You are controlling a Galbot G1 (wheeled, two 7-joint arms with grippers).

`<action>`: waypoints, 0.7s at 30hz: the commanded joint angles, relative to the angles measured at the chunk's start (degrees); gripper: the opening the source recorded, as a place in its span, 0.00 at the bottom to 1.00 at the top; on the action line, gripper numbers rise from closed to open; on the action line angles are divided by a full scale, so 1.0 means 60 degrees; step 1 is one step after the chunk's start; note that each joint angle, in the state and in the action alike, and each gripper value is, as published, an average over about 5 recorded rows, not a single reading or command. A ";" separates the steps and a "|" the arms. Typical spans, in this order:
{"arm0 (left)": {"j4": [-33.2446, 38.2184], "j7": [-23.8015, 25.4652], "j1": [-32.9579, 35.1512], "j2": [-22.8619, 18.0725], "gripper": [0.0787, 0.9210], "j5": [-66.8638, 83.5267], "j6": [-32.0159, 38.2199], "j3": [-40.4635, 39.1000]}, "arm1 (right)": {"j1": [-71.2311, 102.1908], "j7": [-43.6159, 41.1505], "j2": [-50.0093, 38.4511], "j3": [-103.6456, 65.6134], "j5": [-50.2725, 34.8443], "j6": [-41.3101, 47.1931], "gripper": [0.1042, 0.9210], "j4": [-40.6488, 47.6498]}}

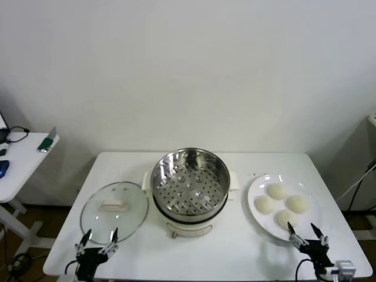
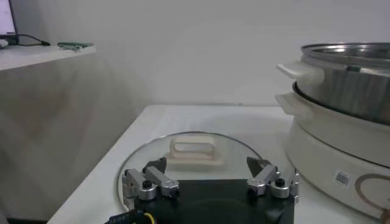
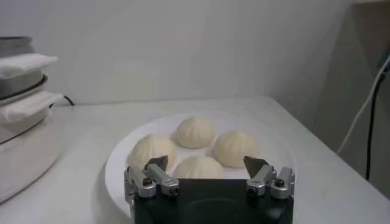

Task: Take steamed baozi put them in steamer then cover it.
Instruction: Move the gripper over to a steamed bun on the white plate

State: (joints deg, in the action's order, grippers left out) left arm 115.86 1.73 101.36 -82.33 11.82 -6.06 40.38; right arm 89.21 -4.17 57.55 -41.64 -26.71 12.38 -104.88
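Note:
Several cream-white baozi [image 1: 281,204] lie on a white plate [image 1: 256,215] at the table's right; they also show in the right wrist view [image 3: 195,132]. The steel steamer [image 1: 190,181] stands on its cream base in the middle, with nothing in the basket. The glass cover [image 1: 113,204] lies flat to its left, its bar handle [image 2: 191,149] up. My left gripper [image 1: 98,239] is open at the front edge, just before the cover. My right gripper [image 1: 305,232] is open at the front edge, just before the plate. In the wrist views the left gripper [image 2: 208,168] and right gripper [image 3: 207,166] are empty.
A white side table [image 1: 17,158] with a green object and cables stands at the far left. A dark cable hangs at the far right. The steamer's base [image 2: 341,146] fills the side of the left wrist view.

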 commanded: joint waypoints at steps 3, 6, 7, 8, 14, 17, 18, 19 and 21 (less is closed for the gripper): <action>-0.0003 0.0008 -0.0005 0.0030 0.88 -0.0016 0.0027 -0.0018 | -0.2117 -0.1246 -0.1724 0.0041 0.0683 0.2098 0.88 0.0156; -0.0004 0.0009 -0.0018 0.0051 0.88 -0.0020 0.0053 -0.0054 | -0.3646 -0.2190 -0.3130 0.1052 0.1273 0.2541 0.88 0.0849; -0.0009 0.0010 -0.0031 0.0056 0.88 -0.0027 0.0063 -0.0065 | -0.4208 -0.2575 -0.3616 0.1585 0.1503 0.2589 0.88 0.1113; -0.0015 0.0011 -0.0047 0.0060 0.88 -0.0035 0.0070 -0.0076 | -0.4739 -0.2990 -0.4069 0.2121 0.1697 0.2591 0.88 0.1341; 0.0019 0.0045 -0.0160 0.0061 0.88 -0.0071 0.0059 -0.0096 | -0.8591 -0.6088 -0.6190 0.6535 0.3163 0.1171 0.88 0.2861; 0.0067 0.0081 -0.0187 0.0070 0.88 -0.0078 0.0046 -0.0079 | -1.1449 -0.7688 -0.6610 0.9678 0.4016 -0.0035 0.88 0.3876; 0.0087 0.0095 -0.0190 0.0076 0.88 -0.0076 0.0043 -0.0073 | -1.2464 -0.8241 -0.6637 1.0755 0.4221 -0.0497 0.88 0.4217; 0.0104 0.0107 -0.0192 0.0083 0.88 -0.0075 0.0040 -0.0069 | -1.3490 -0.8804 -0.6629 1.1856 0.4381 -0.1051 0.88 0.4580; 0.0136 0.0127 -0.0191 0.0092 0.88 -0.0081 0.0042 -0.0064 | -1.5447 -0.9806 -0.6469 1.3981 0.4561 -0.1999 0.88 0.5196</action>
State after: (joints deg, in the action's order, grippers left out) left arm 116.69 2.46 100.29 -81.83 11.37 -5.76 39.95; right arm 27.29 -45.81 27.28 10.77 -6.68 8.89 -82.96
